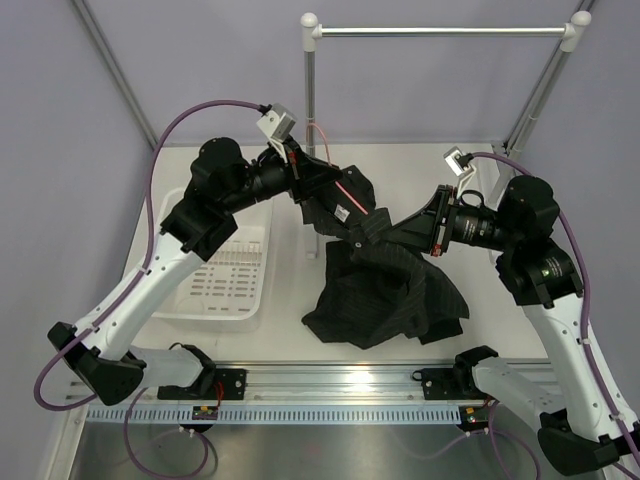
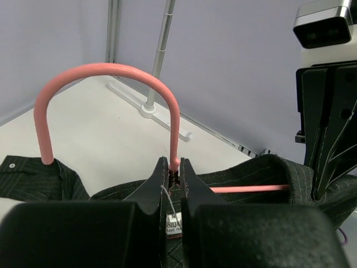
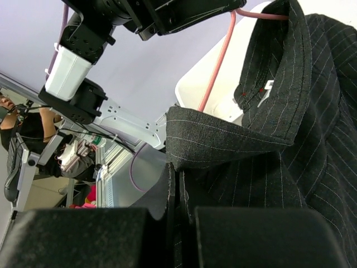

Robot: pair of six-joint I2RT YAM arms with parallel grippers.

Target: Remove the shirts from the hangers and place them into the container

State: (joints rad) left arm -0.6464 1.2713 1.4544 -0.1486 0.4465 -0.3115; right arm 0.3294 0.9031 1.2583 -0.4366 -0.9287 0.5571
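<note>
You see only the hanger's hook and a short run of wire; the rest lies inside the shirt. The neck label is half covered by the left fingers, its print too small to read. The left arm covers part of the basket.

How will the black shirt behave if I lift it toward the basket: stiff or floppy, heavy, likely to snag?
Probably floppy: the black shirt sags and pools in loose folds. Likely light for its size, since the cloth looks thin where it creases. It may snag rather than slide free, because its collar sits around the pink wire hanger.
</note>
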